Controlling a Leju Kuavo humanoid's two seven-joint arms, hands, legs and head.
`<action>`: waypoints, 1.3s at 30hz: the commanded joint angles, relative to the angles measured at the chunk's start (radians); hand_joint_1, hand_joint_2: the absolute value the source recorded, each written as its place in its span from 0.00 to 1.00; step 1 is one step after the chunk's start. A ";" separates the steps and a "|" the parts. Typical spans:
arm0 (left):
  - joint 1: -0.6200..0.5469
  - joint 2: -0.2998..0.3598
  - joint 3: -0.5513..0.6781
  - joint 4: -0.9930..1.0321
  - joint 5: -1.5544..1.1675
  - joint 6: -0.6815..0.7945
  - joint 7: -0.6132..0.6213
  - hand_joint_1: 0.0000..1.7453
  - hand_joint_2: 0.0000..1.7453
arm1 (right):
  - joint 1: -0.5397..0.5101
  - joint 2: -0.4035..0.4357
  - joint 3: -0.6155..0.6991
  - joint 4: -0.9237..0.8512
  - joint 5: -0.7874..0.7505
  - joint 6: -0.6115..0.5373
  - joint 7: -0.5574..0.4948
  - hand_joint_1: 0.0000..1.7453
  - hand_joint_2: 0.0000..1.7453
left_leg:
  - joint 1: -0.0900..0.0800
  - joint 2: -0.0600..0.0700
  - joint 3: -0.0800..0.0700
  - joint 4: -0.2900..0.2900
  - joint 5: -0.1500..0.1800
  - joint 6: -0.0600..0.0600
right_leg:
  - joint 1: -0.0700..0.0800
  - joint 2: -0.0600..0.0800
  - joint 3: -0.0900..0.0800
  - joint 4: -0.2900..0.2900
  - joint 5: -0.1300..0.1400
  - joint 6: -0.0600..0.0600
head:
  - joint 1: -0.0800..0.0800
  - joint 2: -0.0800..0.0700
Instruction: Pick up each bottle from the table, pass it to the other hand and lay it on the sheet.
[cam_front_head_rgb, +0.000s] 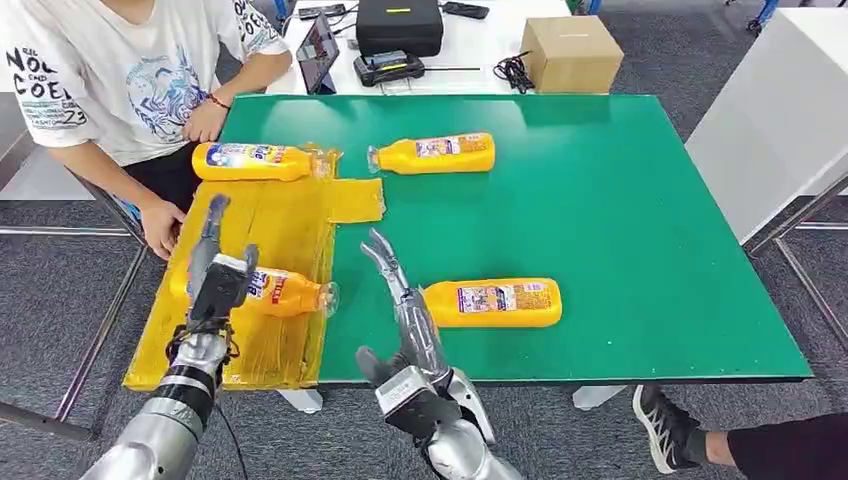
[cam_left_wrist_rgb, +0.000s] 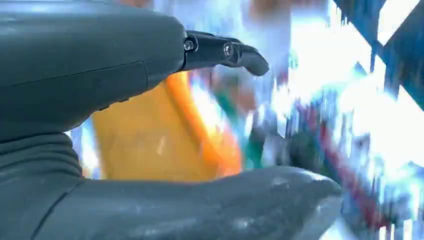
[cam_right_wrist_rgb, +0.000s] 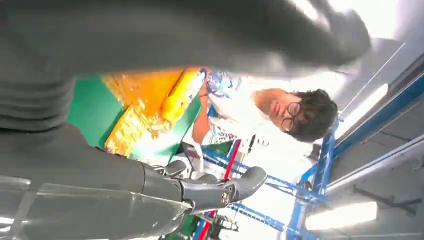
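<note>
On the green table (cam_front_head_rgb: 620, 230), near its front edge, one orange bottle (cam_front_head_rgb: 492, 302) lay on its side, and I judged this one as my next target. My right hand (cam_front_head_rgb: 400, 300) hovered just beside its cap end with the fingers stretched out and apart, holding nothing. My left hand (cam_front_head_rgb: 213, 275) was over the yellow sheet (cam_front_head_rgb: 290, 225) at the left edge of the table, above a second bottle (cam_front_head_rgb: 285, 293) that lay on the sheet. Its fingers looked spread, but I could not tell whether they touched that bottle or had let it go; the left wrist view was too blurred to decide.

The bottles looked like smooth plastic, full of orange liquid, so I expected some weight and a slippery, round body that could roll. I judged the best place to grip was the middle, across the label, not the narrow clear neck.

Each bottle was orange with a colourful label and a transparent cap end. A third bottle (cam_front_head_rgb: 252, 161) lay at the far edge of the sheet, and a fourth (cam_front_head_rgb: 432, 154) on the table just beside the sheet, toward the far edge. A person (cam_front_head_rgb: 130, 80) sat at the far left corner.
</note>
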 joint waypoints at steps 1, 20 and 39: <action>0.042 0.009 -0.004 -0.268 0.190 0.040 -0.018 0.00 0.00 | -0.035 -0.033 0.033 0.082 0.003 -0.008 0.007 0.00 1.00 | 0.001 0.001 0.001 0.000 -0.001 -0.001 | 0.002 0.000 0.001 -0.001 -0.001 -0.002 | 0.000 0.000; 0.160 -0.070 0.136 -0.258 0.351 -0.333 -0.018 0.00 1.00 | -0.059 -0.258 -0.214 0.064 0.352 -0.039 0.328 0.00 1.00 | 0.000 -0.001 0.002 -0.003 -0.001 -0.001 | 0.001 0.000 0.002 -0.004 -0.001 -0.001 | 0.000 0.000; 0.235 -0.085 0.082 -0.257 0.186 -0.351 -0.015 0.00 1.00 | -0.221 -0.406 -0.253 0.205 0.435 0.219 0.509 0.00 1.00 | 0.000 0.001 -0.002 0.000 -0.002 0.000 | 0.001 0.001 -0.001 -0.001 0.000 -0.001 | -0.001 0.000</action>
